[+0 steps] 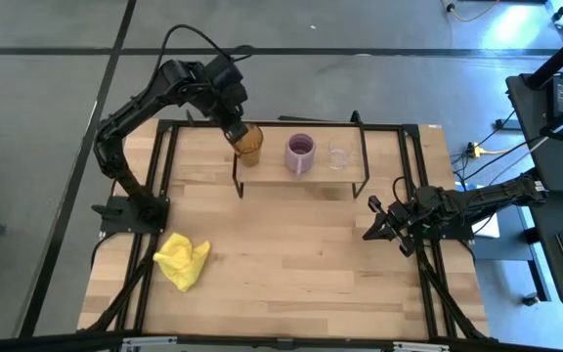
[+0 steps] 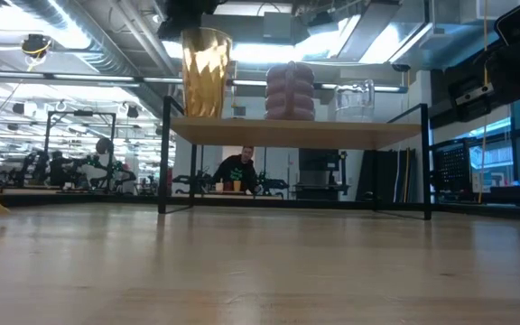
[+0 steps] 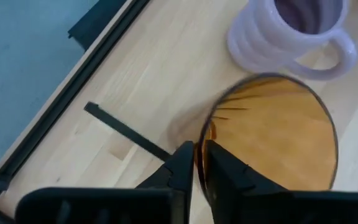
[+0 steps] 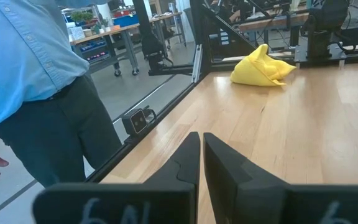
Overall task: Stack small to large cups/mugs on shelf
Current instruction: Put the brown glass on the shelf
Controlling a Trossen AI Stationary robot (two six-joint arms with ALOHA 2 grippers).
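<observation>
Atop low light-wood shelf (image 1: 301,179): small clear glass cup (image 1: 339,154), purple mug (image 1: 301,153), amber ribbed tumbler (image 1: 249,141) pinched at rim by left tool (image 3: 199,163), unreleased; right tool (image 4: 201,158) closed, empty, at counter's edge.

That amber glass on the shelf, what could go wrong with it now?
The left gripper pinches only the tumbler's thin rim, so pulling away carelessly could tip it. It stands near the shelf's end, so it might fall off. The mug is close beside it and could get knocked.
</observation>
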